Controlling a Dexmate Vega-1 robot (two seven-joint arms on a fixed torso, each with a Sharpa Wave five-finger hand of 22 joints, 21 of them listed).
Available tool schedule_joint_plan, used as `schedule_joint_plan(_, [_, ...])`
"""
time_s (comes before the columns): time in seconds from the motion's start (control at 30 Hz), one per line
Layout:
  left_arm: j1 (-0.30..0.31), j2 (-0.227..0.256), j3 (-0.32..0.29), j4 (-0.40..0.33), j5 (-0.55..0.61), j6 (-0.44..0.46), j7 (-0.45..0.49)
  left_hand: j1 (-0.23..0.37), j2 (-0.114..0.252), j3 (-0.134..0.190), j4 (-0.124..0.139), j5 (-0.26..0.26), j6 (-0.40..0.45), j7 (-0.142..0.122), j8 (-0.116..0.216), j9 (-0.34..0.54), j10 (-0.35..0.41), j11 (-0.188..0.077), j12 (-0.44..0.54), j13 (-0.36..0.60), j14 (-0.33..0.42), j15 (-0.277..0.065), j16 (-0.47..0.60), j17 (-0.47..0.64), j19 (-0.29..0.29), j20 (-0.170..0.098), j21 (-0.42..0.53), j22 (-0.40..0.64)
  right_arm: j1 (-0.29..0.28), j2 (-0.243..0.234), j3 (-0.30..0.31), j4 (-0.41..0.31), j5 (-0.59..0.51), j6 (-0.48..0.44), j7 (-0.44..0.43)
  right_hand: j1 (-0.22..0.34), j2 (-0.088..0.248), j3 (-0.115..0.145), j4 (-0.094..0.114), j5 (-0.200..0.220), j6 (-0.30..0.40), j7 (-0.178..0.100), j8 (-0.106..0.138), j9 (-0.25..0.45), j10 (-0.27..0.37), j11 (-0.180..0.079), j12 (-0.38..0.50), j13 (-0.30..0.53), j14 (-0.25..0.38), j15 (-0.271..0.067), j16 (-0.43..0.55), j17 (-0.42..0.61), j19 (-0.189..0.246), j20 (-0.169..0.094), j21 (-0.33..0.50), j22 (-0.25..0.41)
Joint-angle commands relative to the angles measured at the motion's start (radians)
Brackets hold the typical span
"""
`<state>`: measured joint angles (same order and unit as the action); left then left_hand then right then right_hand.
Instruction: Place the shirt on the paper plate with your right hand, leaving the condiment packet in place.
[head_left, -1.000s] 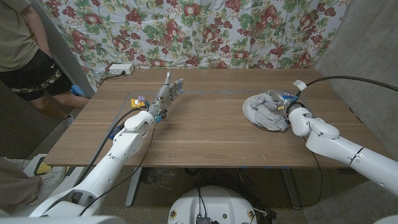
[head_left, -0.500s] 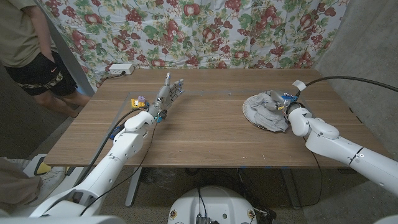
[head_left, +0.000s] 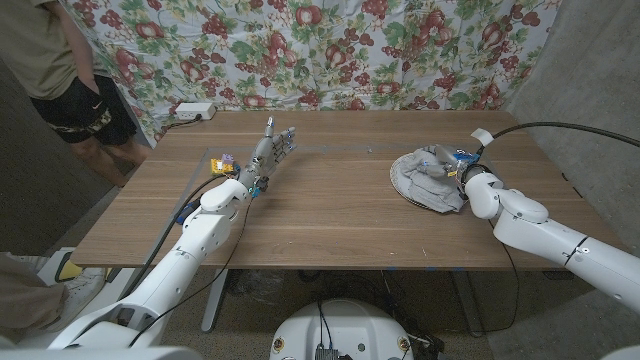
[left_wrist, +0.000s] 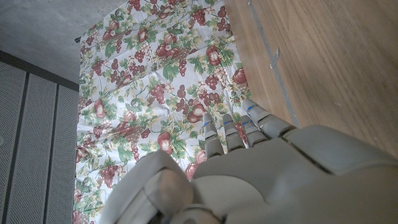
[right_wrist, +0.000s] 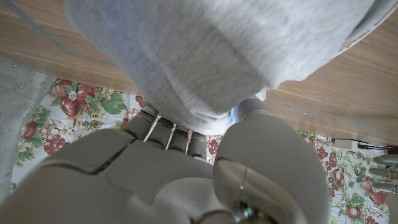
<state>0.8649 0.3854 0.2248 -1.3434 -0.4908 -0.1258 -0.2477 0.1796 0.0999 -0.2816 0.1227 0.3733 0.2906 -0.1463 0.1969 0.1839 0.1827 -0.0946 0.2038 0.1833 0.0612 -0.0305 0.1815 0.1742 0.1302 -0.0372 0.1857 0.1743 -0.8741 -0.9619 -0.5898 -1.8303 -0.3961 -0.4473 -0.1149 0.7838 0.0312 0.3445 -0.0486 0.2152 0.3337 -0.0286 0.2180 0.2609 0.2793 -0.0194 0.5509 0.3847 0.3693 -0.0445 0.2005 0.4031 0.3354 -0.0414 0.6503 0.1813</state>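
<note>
Right hand (head_left: 447, 168) on the grey shirt (head_left: 425, 180), fingers part open against the cloth per right wrist view. Shirt is bunched on the paper plate (head_left: 402, 188) at the surface's right side. Left hand (head_left: 272, 147) holds nothing, fingers extended and apart, near the condiment packet (head_left: 224, 160) at the left of the surface (head_left: 320, 220).

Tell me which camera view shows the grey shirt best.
The head view: the whole grey shirt shows there, bunched on the paper plate with the right hand at it. The right wrist view gives just a close fold of its cloth. The left wrist view looks elsewhere.
</note>
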Motion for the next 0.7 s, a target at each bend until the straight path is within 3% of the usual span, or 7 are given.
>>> schedule_joint_plan(0.03, [-0.006, -0.003, -0.003, 0.016, -0.002, -0.003, -0.01, 0.009, 0.004, -0.003, 0.004, 0.0, 0.005, 0.004, -0.001, 0.003, 0.006, 0.002, -0.001, 0.004, -0.002, -0.082, 0.003, 0.003, 0.001, -0.065, 0.009, 0.002, -0.008, -0.007, 0.018, -0.009, 0.021, 0.028, -0.008, -0.026, -0.004, -0.014, 0.008, 0.009, -0.003, 0.004, -0.002, 0.0, -0.005, 0.005, -0.009, -0.004, -0.009, -0.121, 0.007, -0.003, -0.019, -0.018, -0.013, 0.0])
schedule_joint_plan(0.13, [-0.011, -0.004, -0.003, 0.024, -0.002, -0.005, -0.014, 0.009, 0.004, -0.003, 0.004, 0.0, 0.006, 0.005, -0.001, 0.003, 0.007, 0.003, -0.001, 0.004, -0.002, -0.082, 0.003, 0.003, 0.001, -0.065, 0.009, 0.002, -0.006, -0.005, 0.024, -0.001, 0.033, 0.052, -0.013, -0.126, -0.01, -0.063, 0.055, 0.014, -0.006, 0.008, -0.001, -0.006, 0.002, 0.017, -0.025, -0.01, -0.023, -0.111, 0.019, -0.01, -0.015, -0.021, -0.02, 0.003])
schedule_joint_plan(0.2, [-0.015, -0.004, -0.004, 0.03, -0.002, -0.006, -0.018, 0.009, 0.004, -0.003, 0.004, 0.0, 0.006, 0.004, -0.001, 0.003, 0.006, 0.003, -0.001, 0.004, -0.003, -0.082, 0.003, 0.003, 0.001, -0.065, 0.009, 0.002, -0.004, -0.002, 0.025, -0.001, 0.031, 0.054, -0.017, -0.161, -0.01, -0.08, 0.071, 0.017, -0.002, 0.015, 0.001, -0.008, 0.002, 0.024, -0.031, -0.01, -0.028, -0.104, 0.023, -0.012, -0.013, -0.02, -0.022, 0.004])
schedule_joint_plan(0.7, [-0.032, -0.009, -0.004, 0.055, -0.001, -0.018, -0.046, 0.01, 0.004, -0.003, 0.003, 0.0, 0.006, 0.004, -0.001, 0.003, 0.006, 0.0, -0.001, 0.004, -0.002, -0.082, 0.003, 0.003, 0.001, -0.066, 0.009, 0.002, -0.004, -0.006, 0.035, -0.03, 0.003, 0.034, -0.033, -0.219, -0.005, -0.11, 0.094, 0.027, 0.001, 0.021, 0.003, -0.013, 0.014, 0.039, -0.037, -0.007, -0.03, -0.087, 0.034, -0.019, -0.029, 0.009, -0.035, 0.005])
